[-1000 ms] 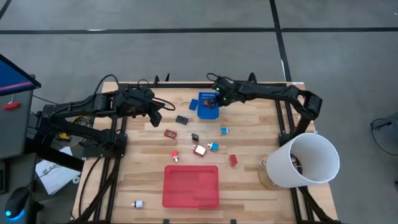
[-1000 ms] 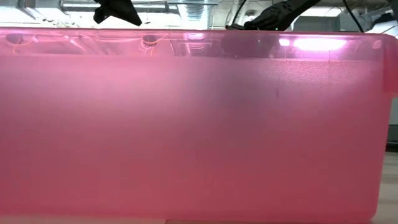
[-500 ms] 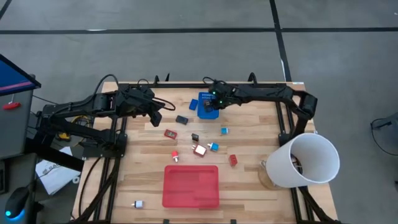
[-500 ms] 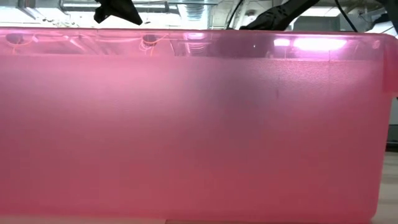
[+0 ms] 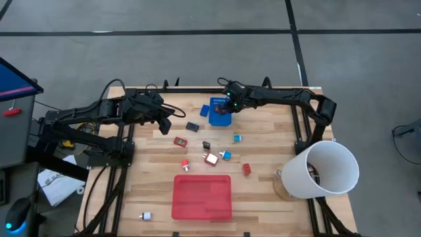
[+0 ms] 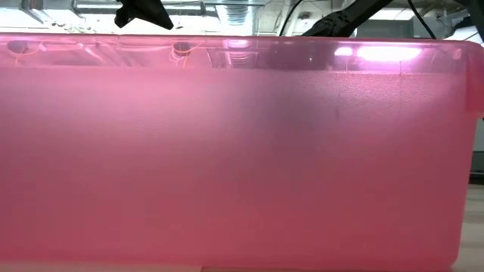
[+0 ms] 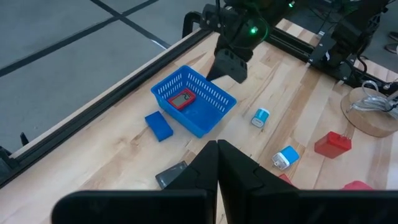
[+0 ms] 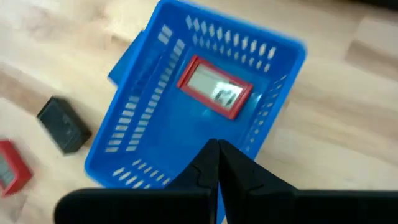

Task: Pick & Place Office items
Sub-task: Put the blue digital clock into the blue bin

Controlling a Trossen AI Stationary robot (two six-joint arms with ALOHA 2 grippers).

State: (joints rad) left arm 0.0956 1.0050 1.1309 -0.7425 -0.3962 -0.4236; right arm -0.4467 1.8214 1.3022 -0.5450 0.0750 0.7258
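There my left gripper (image 5: 166,122) hung shut and empty over the table's left, well apart from the office items (image 5: 210,158) scattered mid-table. My right gripper (image 8: 217,158) hovered pinched, empty, above the blue bin (image 8: 149,130) holding a red-framed piece (image 8: 215,87), its label unreadable. The red tray (image 6: 227,151) blocked the low view.

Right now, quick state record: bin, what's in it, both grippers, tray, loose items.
bin: blue perforated bin, far middle of the table
bin contents: one red-framed item lying flat inside
right gripper: shut, empty, over the bin's edge
left gripper: shut, empty, above the table left of the bin
red tray: near edge, nothing visible in it
loose items: blue block beside the bin; red, blue, black and white pieces scattered between bin and tray
low view: blocked by a pink wall
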